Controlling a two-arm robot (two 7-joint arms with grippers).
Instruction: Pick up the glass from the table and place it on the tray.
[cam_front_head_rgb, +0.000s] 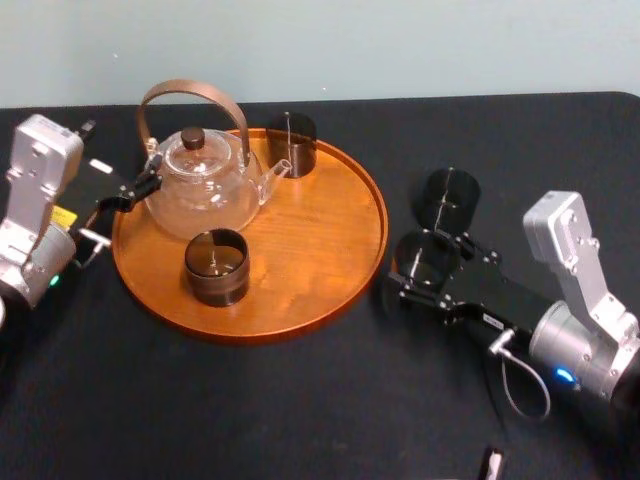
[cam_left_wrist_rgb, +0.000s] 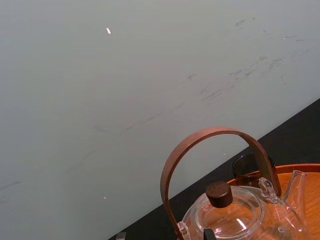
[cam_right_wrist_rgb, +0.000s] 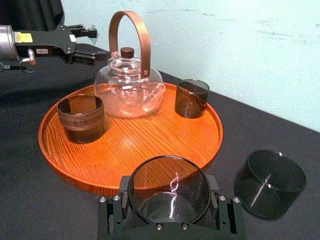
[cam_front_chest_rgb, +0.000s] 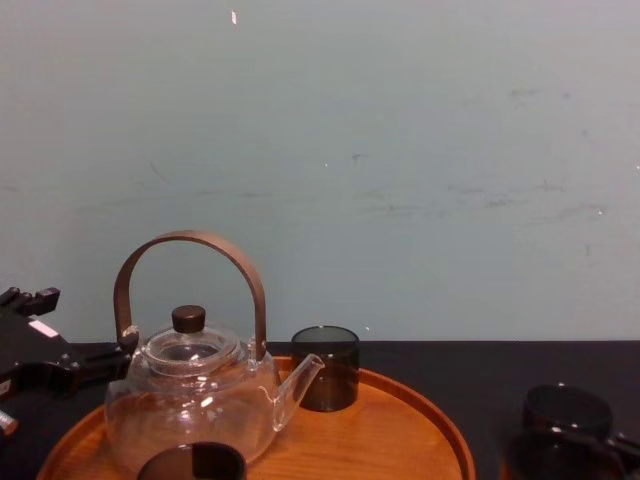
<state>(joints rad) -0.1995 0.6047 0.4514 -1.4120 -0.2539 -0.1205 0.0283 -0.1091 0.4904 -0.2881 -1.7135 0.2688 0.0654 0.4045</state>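
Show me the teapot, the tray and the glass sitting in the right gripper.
teapot (cam_front_head_rgb: 205, 190), head view, its clear round body.
tray (cam_front_head_rgb: 320, 230), head view, bare wood right of the teapot.
glass (cam_right_wrist_rgb: 167, 210), right wrist view, its inside base.

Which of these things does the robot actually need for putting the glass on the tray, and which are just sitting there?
Job in hand: glass, right gripper around it, tray, table.

Lying about: teapot, front tray glass, back tray glass, spare glass on the table, left gripper idle beside the teapot.
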